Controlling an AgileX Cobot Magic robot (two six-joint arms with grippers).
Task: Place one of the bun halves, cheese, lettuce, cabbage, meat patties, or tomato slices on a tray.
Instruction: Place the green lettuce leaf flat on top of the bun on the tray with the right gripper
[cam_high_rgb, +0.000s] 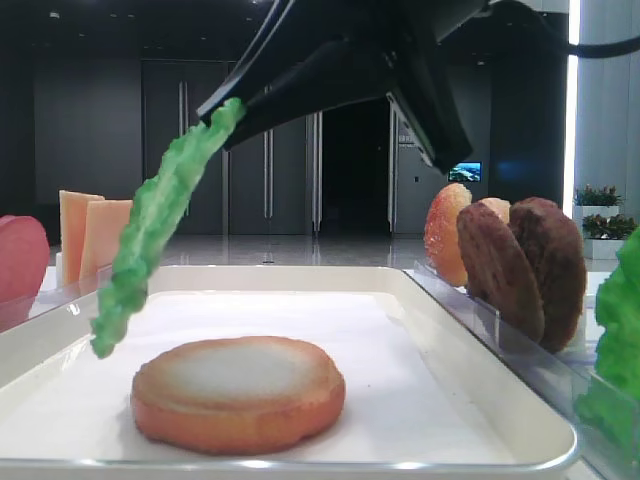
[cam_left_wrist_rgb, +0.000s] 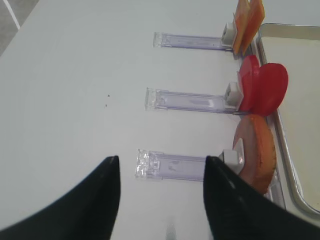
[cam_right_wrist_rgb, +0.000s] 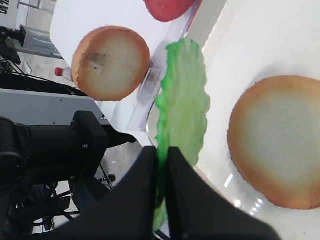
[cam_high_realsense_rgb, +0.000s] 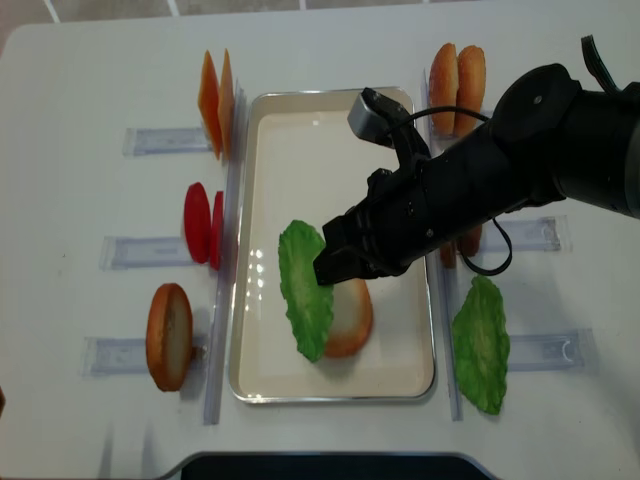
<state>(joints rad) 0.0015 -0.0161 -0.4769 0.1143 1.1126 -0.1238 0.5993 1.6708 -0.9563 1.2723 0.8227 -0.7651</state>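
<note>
lettuce (cam_right_wrist_rgb: 182, 95) pinched in closed right fingers (cam_right_wrist_rgb: 145, 175), hanging over tray (cam_high_realsense_rgb: 300, 130), left fingers (cam_left_wrist_rgb: 105, 200) open

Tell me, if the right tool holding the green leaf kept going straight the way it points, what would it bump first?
Probably the tray liner. The right tool, shut on the lettuce, points down over its left side, beside the bun half. The hanging leaf would touch first; depth is unclear.

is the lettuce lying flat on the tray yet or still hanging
Hanging. The right gripper pinches the lettuce by its top edge; it dangles tilted above the bun half, clear of the tray.
</note>
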